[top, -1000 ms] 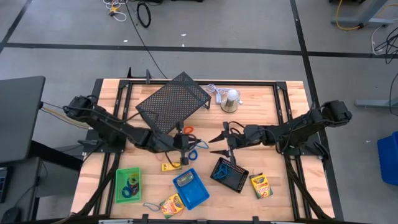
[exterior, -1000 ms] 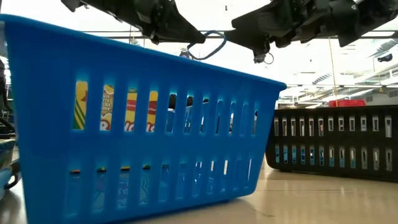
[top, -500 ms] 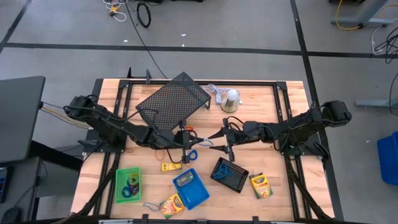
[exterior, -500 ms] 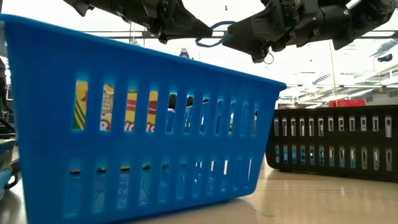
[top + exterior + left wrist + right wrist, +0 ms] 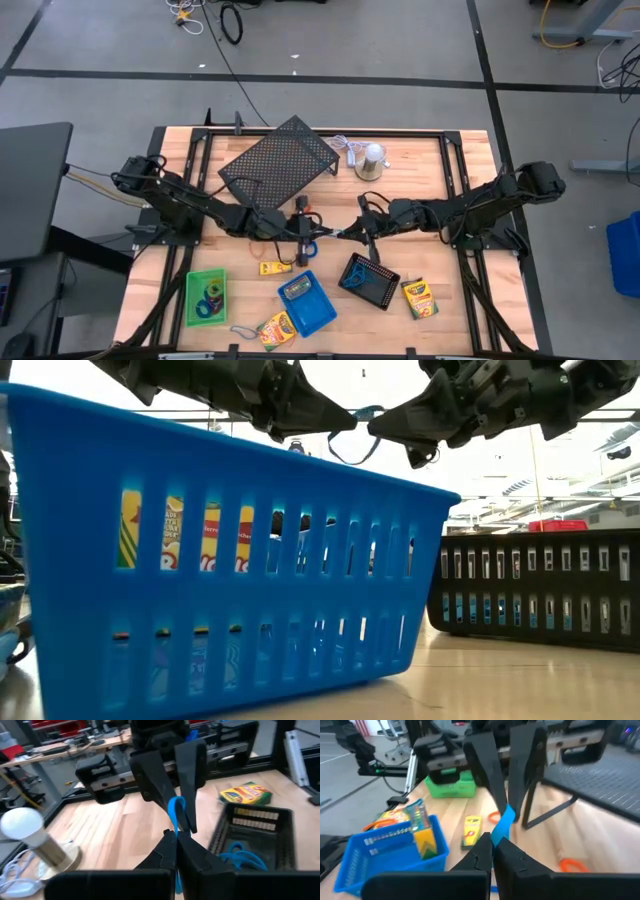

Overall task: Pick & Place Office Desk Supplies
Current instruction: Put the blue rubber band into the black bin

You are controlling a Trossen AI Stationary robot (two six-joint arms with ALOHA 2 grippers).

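Holding blue elastic loop (image 5: 322,238) aloft mid-tabletop, drooping slack from left pincer (image 5: 303,232) and right pincer (image 5: 347,234), both clenched on it; hanging just behind black-mesh tray (image 5: 368,279), right arm nearer.

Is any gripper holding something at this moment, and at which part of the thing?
Both hold the blue elastic loop above the table: the left gripper is shut on one end, the right gripper right beside it, the band hanging below them.
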